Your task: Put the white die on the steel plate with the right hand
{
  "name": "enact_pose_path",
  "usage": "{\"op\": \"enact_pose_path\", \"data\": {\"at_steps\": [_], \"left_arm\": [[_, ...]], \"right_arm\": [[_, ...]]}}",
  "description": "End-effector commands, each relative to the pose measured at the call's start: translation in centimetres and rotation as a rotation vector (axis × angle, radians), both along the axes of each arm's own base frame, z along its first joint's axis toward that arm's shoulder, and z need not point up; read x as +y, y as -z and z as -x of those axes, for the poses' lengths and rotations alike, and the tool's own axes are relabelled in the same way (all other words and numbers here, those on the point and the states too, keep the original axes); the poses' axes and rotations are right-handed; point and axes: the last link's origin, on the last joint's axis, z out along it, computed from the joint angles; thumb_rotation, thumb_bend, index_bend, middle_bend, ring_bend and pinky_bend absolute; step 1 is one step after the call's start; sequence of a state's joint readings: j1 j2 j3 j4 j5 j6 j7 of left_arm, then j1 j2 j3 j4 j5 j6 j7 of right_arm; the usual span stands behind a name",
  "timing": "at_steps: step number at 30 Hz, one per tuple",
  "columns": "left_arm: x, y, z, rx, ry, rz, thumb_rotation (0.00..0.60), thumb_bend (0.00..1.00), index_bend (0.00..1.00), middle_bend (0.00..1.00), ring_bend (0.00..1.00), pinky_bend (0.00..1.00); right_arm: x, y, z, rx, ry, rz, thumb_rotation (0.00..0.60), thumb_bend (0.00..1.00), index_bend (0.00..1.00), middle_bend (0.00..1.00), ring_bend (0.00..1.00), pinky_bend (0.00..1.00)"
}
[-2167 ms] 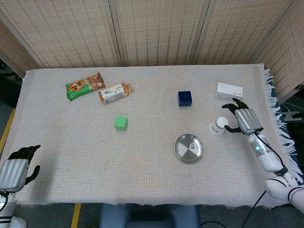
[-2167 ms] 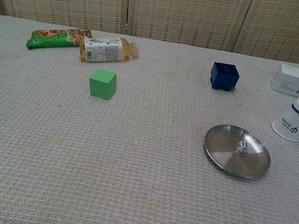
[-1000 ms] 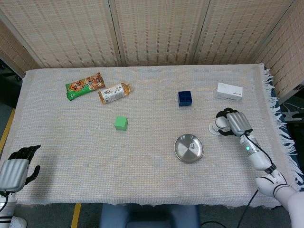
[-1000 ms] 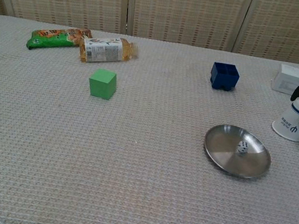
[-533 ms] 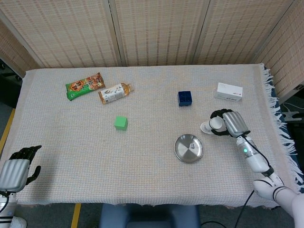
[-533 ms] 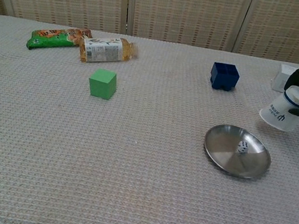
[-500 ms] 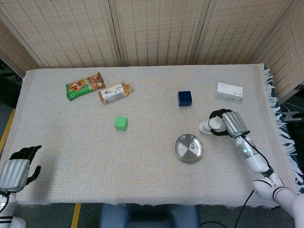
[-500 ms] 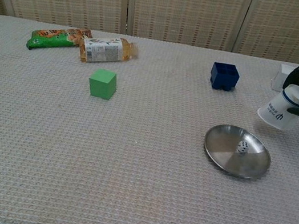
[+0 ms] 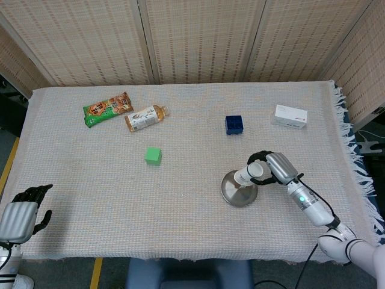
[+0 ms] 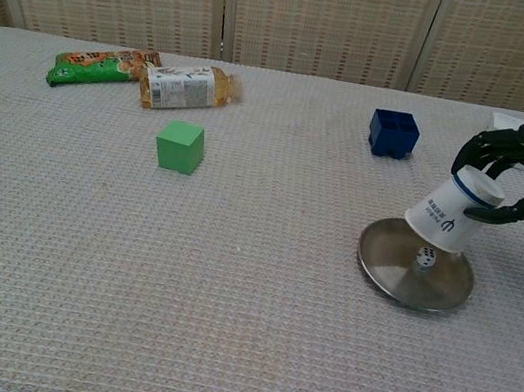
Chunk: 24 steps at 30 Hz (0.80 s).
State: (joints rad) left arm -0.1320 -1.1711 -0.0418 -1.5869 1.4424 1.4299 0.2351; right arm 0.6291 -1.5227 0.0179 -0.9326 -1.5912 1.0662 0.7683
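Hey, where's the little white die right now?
In the chest view the white die lies on the round steel plate, right of centre, just beneath the tilted white paper cup that the right hand holds over it.

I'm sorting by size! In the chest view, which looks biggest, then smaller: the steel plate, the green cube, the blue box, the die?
1. steel plate
2. green cube and blue box: look about alike, and the box sits farther back, so no ranking
3. white die, clearly smallest
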Motion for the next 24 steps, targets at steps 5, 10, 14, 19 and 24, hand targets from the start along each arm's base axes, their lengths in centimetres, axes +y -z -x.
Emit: {"op": "enact_pose_path", "data": {"at_steps": [5, 10, 14, 19, 24], "left_arm": [[0.1, 0.0, 0.1, -0.001, -0.003, 0.001, 0.600, 0.40, 0.18, 0.22, 0.20, 0.31], [0.1, 0.0, 0.1, -0.002, -0.002, 0.000, 0.600, 0.40, 0.18, 0.22, 0.20, 0.31], [0.1, -0.1, 0.1, -0.003, -0.004, -0.001, 0.600, 0.40, 0.18, 0.22, 0.20, 0.31], [0.1, 0.0, 0.1, -0.003, -0.003, -0.001, 0.600, 0.40, 0.18, 0.22, 0.20, 0.31], [0.0, -0.1, 0.0, -0.003, -0.001, -0.001, 0.600, 0.40, 0.18, 0.22, 0.20, 0.31]], "right_arm": [[0.0, 1.2, 0.3, 0.001, 0.005, -0.036, 0.600, 0.14, 0.53, 0.48, 0.32, 0.35], [0.1, 2.0, 0.6, 0.017, 0.006, -0.055, 0.600, 0.14, 0.52, 0.48, 0.32, 0.35], [0.3, 2.9, 0.9, 0.044, 0.005, -0.072, 0.600, 0.14, 0.52, 0.48, 0.32, 0.35], [0.6, 3.8, 1.0, 0.059, -0.008, -0.083, 0.600, 0.14, 0.52, 0.48, 0.32, 0.35], [0.6, 4.3, 0.8, 0.095, -0.052, 0.005, 0.600, 0.14, 0.52, 0.48, 0.32, 0.35]]}}
